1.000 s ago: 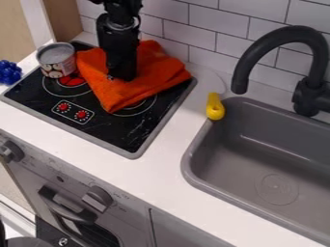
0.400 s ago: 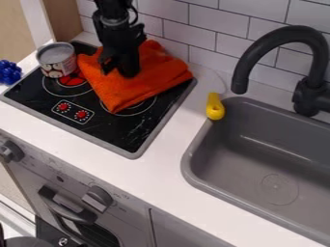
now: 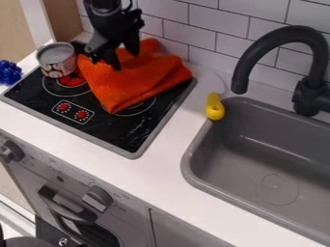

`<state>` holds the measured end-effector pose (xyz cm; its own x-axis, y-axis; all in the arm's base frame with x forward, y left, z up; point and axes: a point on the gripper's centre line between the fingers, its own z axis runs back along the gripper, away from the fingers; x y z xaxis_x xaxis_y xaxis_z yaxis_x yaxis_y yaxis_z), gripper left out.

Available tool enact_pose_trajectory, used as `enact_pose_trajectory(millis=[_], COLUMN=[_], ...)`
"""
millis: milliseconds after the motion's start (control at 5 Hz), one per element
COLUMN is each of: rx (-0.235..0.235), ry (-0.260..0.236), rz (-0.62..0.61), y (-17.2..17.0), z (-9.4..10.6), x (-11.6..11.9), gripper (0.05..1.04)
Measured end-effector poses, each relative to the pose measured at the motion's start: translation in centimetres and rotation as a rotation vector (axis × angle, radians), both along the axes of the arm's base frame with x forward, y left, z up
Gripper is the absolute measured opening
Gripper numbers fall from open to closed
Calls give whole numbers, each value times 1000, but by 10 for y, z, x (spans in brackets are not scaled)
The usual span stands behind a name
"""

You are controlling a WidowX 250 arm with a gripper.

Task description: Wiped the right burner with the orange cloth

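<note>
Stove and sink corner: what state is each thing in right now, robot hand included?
Gripper: open, over the cloth.
Cloth: rumpled, unevenly folded.
Right burner: partly covered by the cloth.
Can: upright.
Faucet: spout pointing down, no water visibly running.
Yellow thing: lying by the sink's corner; too little detail to tell more.

Under the jaws we count one orange cloth point(image 3: 138, 84) and one stovetop point(image 3: 132, 155); left of them in view, one can point(image 3: 57, 60) and one blue cluster point(image 3: 9, 73), probably grapes; rightward, one yellow object point(image 3: 215, 107), one faucet point(image 3: 283, 36), one sink point(image 3: 193, 181); below, two red dials point(image 3: 82, 114), two grey knobs point(image 3: 99, 198).
</note>
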<state>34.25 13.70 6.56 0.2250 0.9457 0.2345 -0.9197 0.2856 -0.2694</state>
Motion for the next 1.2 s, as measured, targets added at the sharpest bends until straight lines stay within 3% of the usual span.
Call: enact_pose_trajectory(millis=[200, 600, 800, 1000, 1200], rx=[-30, 20, 10, 59, 57], ry=[23, 110, 178, 203, 215], rz=[-59, -266, -446, -565, -703], y=[-2, -24, -41, -53, -50], z=[11, 15, 8, 5, 5], x=[-9, -28, -41, -51, -56], gripper=[984, 997, 997, 997, 997])
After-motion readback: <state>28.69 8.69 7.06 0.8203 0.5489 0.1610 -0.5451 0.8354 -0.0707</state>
